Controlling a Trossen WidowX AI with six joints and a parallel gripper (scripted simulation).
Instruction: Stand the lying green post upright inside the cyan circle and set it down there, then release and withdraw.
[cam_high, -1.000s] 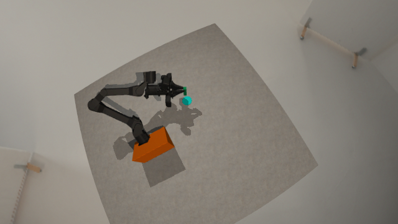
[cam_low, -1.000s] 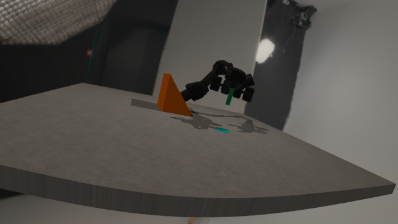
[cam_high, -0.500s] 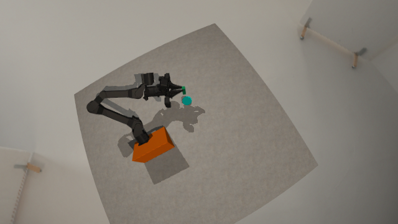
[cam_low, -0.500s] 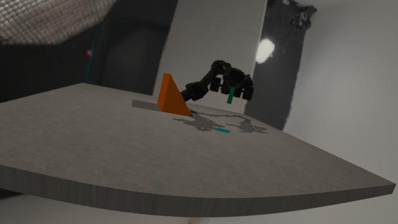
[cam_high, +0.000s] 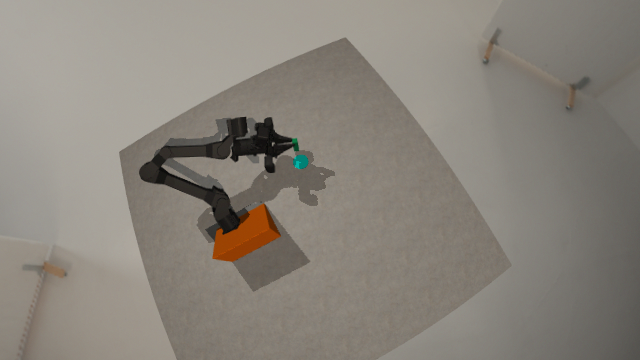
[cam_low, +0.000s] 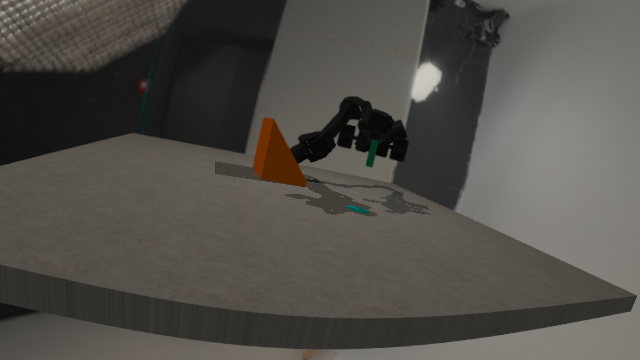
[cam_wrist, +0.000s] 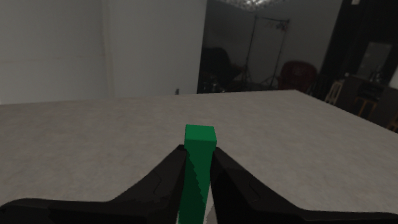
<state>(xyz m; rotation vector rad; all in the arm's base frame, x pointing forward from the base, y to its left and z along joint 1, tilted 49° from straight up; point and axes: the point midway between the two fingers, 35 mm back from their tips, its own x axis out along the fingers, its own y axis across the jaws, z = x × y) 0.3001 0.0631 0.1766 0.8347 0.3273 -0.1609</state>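
The claw is closed on the green post, which hangs nearly upright above the desk (clear of its surface). The cyan circle lies below, with the orange base block farther back.

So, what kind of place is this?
Probably a bare test room or studio: one arm on an orange base on a grey table, plain white walls, tripods at the back. The gripper holds a green post.
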